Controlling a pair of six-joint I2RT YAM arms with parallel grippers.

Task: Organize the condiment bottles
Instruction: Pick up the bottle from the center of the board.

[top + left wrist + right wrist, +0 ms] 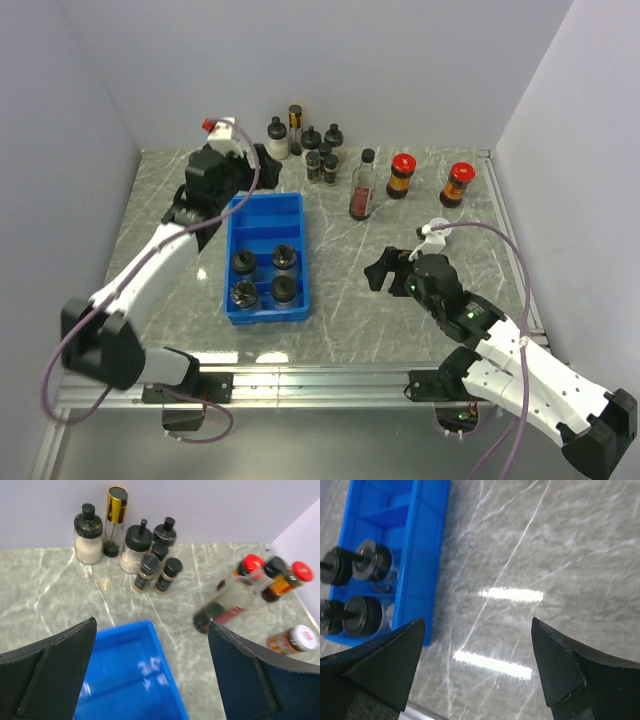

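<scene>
Four jars (pixel 243 262): I saw them standing in the tray (pixel 265 215).
Remaining: some ten bottles (pixel 362 185) waited, upper centre.
Left gripper (pixel 150 675), right gripper (pixel 477 665): both gaped, empty.

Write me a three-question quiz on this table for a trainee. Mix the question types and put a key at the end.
1. Multiple choice: how many black-capped jars stand in the blue tray? A two, B four, C six.
2. True or false: the right gripper is open and holds nothing.
3. Short answer: which is at the tray's far end, nearer the bottles along the back wall, the left gripper or the right one?
Key: 1 B; 2 true; 3 the left gripper.
</scene>
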